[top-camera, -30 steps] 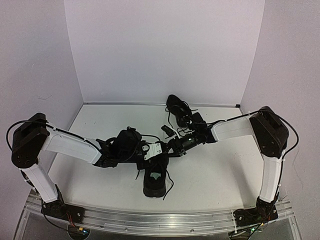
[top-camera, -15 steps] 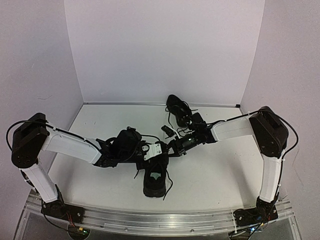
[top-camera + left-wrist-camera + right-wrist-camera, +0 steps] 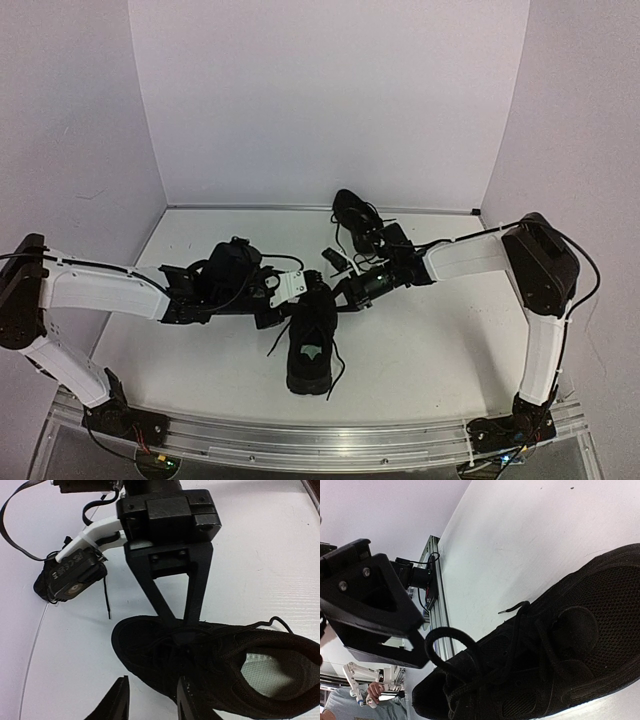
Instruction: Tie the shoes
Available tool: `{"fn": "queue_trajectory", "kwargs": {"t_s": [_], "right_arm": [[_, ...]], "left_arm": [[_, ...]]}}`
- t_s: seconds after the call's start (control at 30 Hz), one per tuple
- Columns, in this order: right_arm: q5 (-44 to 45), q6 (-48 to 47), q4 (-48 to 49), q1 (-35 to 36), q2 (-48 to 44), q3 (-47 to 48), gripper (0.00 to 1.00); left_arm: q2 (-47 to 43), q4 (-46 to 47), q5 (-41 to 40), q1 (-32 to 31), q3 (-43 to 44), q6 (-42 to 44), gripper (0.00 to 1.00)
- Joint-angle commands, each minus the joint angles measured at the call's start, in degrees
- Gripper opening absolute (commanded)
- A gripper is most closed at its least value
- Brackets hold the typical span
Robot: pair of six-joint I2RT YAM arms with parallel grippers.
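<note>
No legible txt; module sticker (image 3: 65, 571) too blurry.

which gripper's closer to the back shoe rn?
Right. The right gripper is shut on the laces of the front shoe, just short of the back shoe, its wrist beside it. The left gripper sits at the front shoe's left side, farther off.
</note>
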Motion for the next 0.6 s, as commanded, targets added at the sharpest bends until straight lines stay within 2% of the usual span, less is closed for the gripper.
{"fn": "queue_trajectory", "kwargs": {"t_s": [0.0,0.2,0.57], "right_arm": [[0.1,-1.9,0.9,0.4,-3.3,1.2,0.0],[0.8,-3.9,-1.3,0.7,-3.3,2.2,0.0],[1.4,-5.7,-4.9,1.9,-3.2,3.3,0.0]], "left_arm": [[-3.5,-3.6,3.8,2.4,0.3,-1.8,0.4],[-1.1,-7.1,8.1,3.5,4.4,-1.1,0.48],[3.8,-6.9,11.4,4.0,8.4,0.3,0.53]]}}
